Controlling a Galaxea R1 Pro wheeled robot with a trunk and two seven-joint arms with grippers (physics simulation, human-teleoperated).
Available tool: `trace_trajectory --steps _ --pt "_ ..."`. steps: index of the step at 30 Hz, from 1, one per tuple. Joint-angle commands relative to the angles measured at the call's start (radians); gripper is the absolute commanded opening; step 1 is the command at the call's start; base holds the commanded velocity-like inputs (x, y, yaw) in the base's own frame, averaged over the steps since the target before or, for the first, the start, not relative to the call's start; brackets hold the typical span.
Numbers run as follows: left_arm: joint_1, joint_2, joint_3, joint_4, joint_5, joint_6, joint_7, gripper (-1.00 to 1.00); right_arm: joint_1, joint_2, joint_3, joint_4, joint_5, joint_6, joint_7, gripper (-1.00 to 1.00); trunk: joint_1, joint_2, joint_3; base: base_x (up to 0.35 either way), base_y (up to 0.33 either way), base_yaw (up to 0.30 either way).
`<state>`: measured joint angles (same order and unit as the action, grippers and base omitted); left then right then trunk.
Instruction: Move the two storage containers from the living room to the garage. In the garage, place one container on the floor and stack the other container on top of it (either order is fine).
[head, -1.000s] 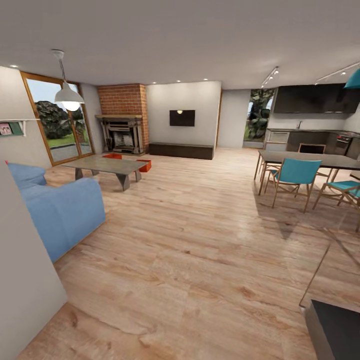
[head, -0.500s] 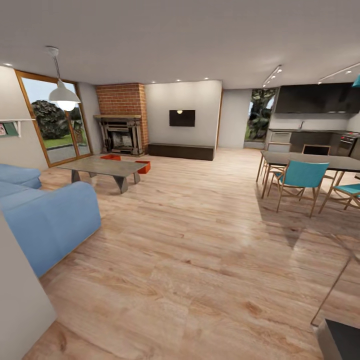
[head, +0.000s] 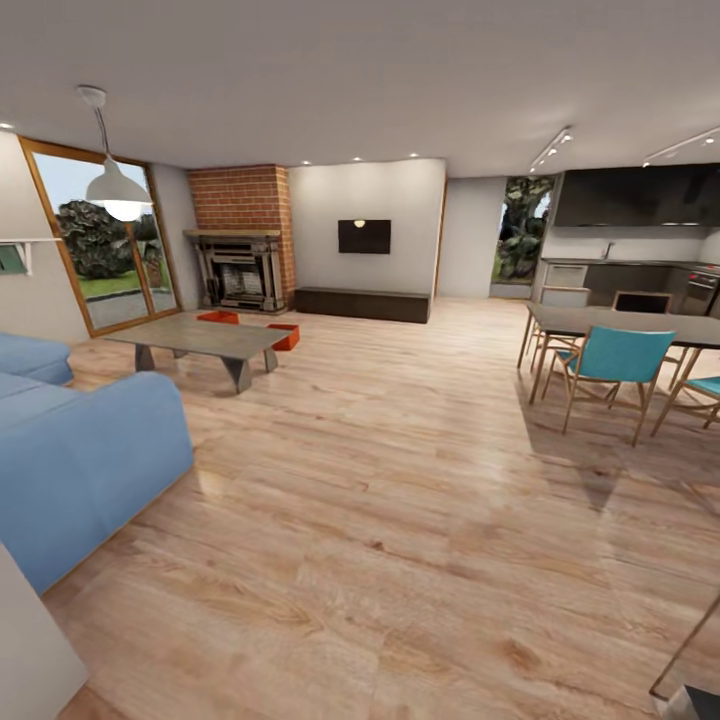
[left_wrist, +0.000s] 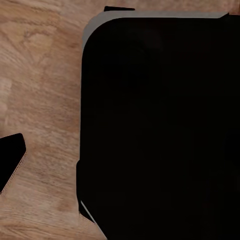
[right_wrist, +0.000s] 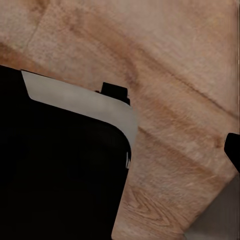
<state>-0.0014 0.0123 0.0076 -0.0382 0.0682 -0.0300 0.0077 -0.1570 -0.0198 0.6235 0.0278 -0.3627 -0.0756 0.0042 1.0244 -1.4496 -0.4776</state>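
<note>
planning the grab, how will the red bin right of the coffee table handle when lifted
The bin looks like straight-walled plastic, so probably stiff. It has no lid and seems empty, so likely light. Sitting flat on the floor, it should slide rather than roll.

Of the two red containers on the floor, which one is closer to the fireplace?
The left container, showing beyond the coffee table, lies closer to the fireplace. The other container sits at the table's right end, nearer the camera.
</note>
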Motion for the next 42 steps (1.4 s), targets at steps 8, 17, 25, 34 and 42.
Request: trace_trajectory --steps 8,17,25,34,42 --pt "0.0 0.0 0.0 0.0 0.008 -0.001 -0.005 1.0 -0.001 -0.002 0.008 0.003 -0.009 -0.003 0.0 1.0 0.001 0.0 -0.001 0.325 0.0 0.0" --pt "0.0 0.0 -0.001 0.0 0.009 -0.001 -0.009 1.0 -0.001 0.002 0.008 0.003 -0.009 -0.003 0.0 1.0 0.001 0.0 -0.001 0.325 0.0 0.0" --pt "0.0 0.0 -0.001 0.0 0.009 -0.001 -0.009 1.0 -0.001 0.002 0.008 0.003 -0.009 -0.003 0.0 1.0 0.001 0.0 -0.001 0.325 0.0 0.0" --pt "0.0 0.001 -0.001 0.0 0.009 -0.001 -0.009 1.0 -0.001 0.003 0.008 0.003 -0.009 -0.003 0.0 1.0 0.001 0.0 -0.001 0.325 0.0 0.0" --pt "0.0 0.001 0.0 0.0 0.009 0.001 -0.009 1.0 -0.001 0.004 0.008 0.003 -0.009 -0.003 0.0 1.0 0.001 0.0 -0.001 0.325 0.0 0.0"
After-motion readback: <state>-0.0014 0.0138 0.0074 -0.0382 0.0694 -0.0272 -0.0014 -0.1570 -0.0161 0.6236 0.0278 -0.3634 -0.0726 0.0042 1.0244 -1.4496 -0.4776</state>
